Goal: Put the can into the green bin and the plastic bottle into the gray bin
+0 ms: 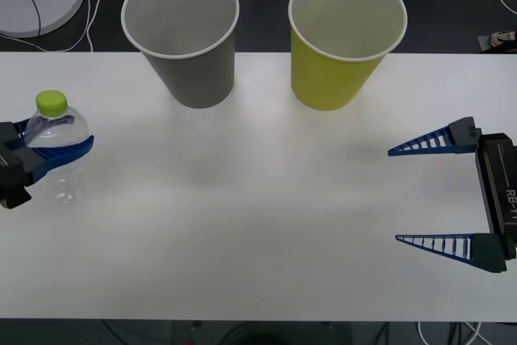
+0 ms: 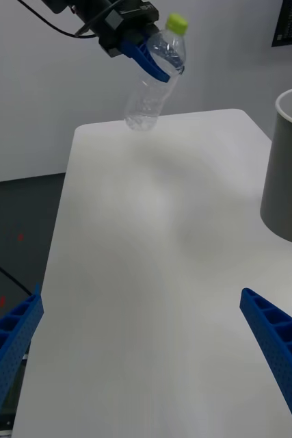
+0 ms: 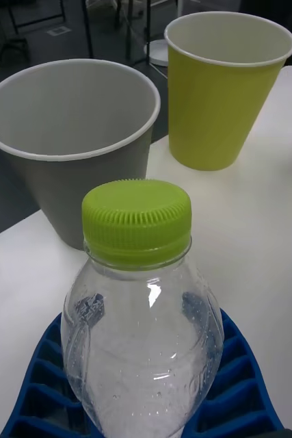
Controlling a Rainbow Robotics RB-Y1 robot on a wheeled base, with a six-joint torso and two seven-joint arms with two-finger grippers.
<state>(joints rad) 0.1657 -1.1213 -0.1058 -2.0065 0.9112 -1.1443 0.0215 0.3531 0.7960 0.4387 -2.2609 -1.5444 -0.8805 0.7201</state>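
Left claw (image 2: 152,58) grips plastic bottle (image 2: 154,79) above table (image 2: 159,260); gray bin (image 2: 289,171) nearby.

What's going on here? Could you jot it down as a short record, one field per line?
Left tool: shut on the plastic bottle, held above the table's left end
Bottle cap: lime green, screwed on
Right tool: open, holding nothing, over the table's right side
Gray bin: upright at the table's far edge, nothing seen inside
Green bin: upright, right of the gray one
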